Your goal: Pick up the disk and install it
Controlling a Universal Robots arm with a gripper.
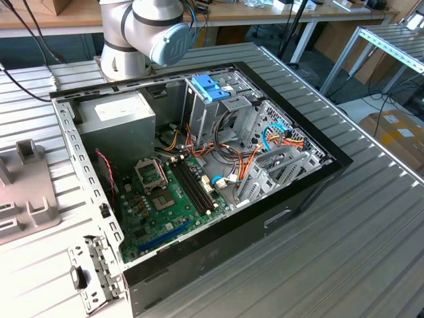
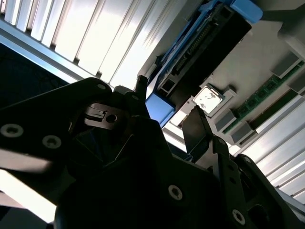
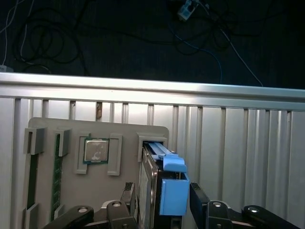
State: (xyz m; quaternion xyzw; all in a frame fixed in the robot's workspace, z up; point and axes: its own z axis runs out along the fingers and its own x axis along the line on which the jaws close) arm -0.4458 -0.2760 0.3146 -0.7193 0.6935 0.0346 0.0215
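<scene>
- The disk (image 3: 148,191) stands on edge in a slot of a grey holder (image 3: 95,131), with a blue tab (image 3: 174,198) clipped along one side. In the second wrist view the disk (image 2: 205,45) shows end-on, with the blue tab (image 2: 159,109) at its near corner.
- The end effector (image 3: 162,188) straddles the disk. Its fingers (image 3: 127,193) are spread, one beside the bare metal face and the other just beside the blue tab.
- In the second wrist view a sliver of light shows between finger and tab. I judge that nothing is pinched yet and that the disk's weight rests in the slot.
- The step in hand, as I read it, is the grasp.
  - Centre the fingers across the disk's thickness so both pads touch together. A one-sided push would lever the thin upright disk against the slot wall.
  - Aim for the pads to bear on firm surface. The plastic tab may flex or slip under pressure.
- A square chip (image 3: 96,150) and a memory stick (image 3: 57,164) sit in the same holder beside the slot. They are near one finger, so that side has little room to spare.
- The holder lies on the ribbed metal tabletop (image 3: 238,143), near its edge.
- Pose: the end effector looks to point down onto the holder, with the fingers lined up either side of the disk.
- In the exterior view the arm (image 1: 142,30) stands on the tabletop (image 1: 371,218) behind an open computer case (image 1: 298,192).
</scene>
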